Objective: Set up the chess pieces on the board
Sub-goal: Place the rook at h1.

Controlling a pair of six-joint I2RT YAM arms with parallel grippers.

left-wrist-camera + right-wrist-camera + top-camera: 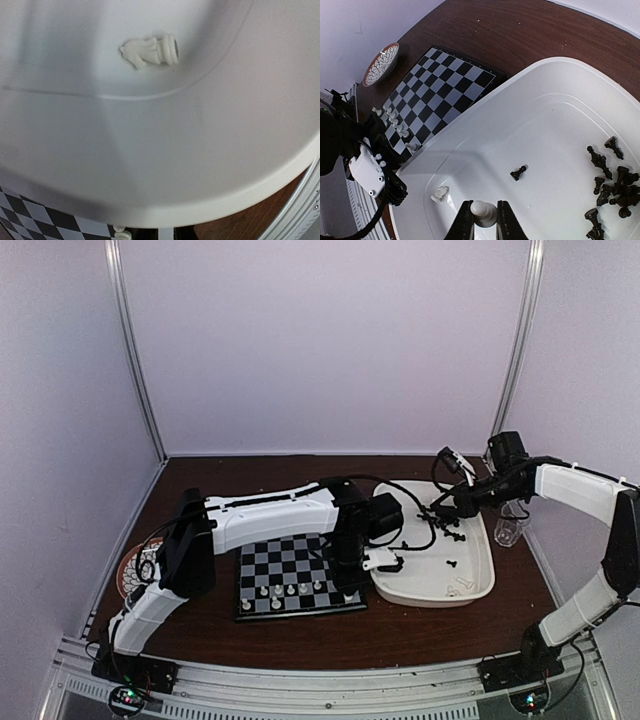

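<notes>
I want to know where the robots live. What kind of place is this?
Probably a robot test booth: plain pale walls around a brown table, two bolted arms, a chessboard and tray.

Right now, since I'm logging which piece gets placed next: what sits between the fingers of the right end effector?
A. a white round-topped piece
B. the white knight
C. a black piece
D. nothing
A: in the right wrist view, the right end effector has its fingers closed on either side of a white round-topped piece, while the white knight lies loose on its side in the tray.
</notes>
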